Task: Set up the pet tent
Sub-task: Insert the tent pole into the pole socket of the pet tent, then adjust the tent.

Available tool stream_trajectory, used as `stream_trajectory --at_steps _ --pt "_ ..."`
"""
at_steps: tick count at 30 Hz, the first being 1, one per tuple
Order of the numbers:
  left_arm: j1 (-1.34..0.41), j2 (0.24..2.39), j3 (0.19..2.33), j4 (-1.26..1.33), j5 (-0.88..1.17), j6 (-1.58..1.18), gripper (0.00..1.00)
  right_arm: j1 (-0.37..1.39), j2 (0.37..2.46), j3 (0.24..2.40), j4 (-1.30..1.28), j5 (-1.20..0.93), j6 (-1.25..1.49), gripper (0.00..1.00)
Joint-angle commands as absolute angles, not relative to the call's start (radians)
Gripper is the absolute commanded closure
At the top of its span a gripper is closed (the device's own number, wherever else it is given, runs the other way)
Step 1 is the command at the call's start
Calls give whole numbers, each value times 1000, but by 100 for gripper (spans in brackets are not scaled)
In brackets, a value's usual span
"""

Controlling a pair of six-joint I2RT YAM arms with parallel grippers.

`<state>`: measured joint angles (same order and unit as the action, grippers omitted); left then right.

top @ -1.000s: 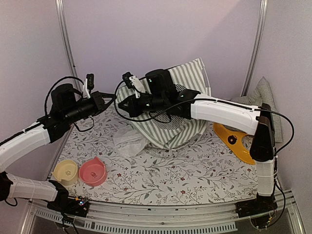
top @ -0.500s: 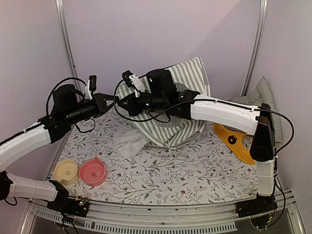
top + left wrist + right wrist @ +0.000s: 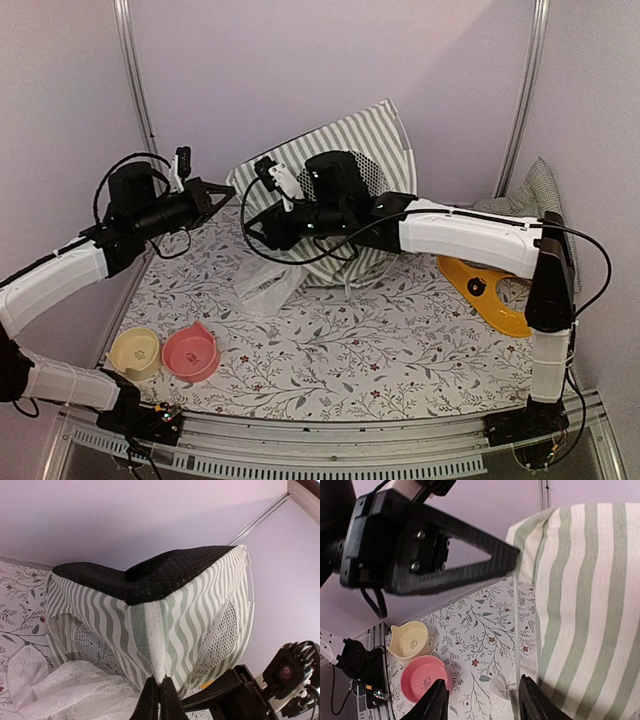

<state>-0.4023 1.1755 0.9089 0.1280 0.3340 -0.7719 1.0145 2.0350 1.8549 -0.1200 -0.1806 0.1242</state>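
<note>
Pet tent [image 3: 385,140]: at the middle of the table's [image 3: 400,360] back edge, its striped side raised, and its lace curtain [image 3: 262,285] spilling onto the table on its left.
Left gripper [image 3: 160,682]: fingers closed, pinching the tent's white corner seam.
Right gripper [image 3: 482,681]: fingers apart with nothing between them, striped cloth just beside one.
Bowls: pink bowl [image 3: 190,352] and yellow bowl [image 3: 134,352] side by side near the front left corner.

Pink bowl [image 3: 190,352], yellow bowl [image 3: 134,353], checked cushion [image 3: 545,195], floral table cover [image 3: 380,350]

Lab test booth: bare lilac walls [image 3: 330,60], aluminium frame posts [image 3: 136,80].
</note>
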Motion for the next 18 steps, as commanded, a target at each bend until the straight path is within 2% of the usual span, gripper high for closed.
stream_trajectory --at_steps 1,6,12,15,18 --pt "-282 1187 977 133 433 -790 100 1020 1878 1763 -110 -176 52 46" --pt "-114 1228 989 178 614 -874 100 1019 1675 1522 -24 -35 -103 31" --pt "26 1292 1005 264 760 -981 100 966 1405 939 413 72 -431 11" --pt "52 1302 1030 247 781 -982 100 881 1390 745 627 5 -547 11" --pt "76 1307 1041 247 806 -997 100 779 1453 662 784 -78 -562 15"
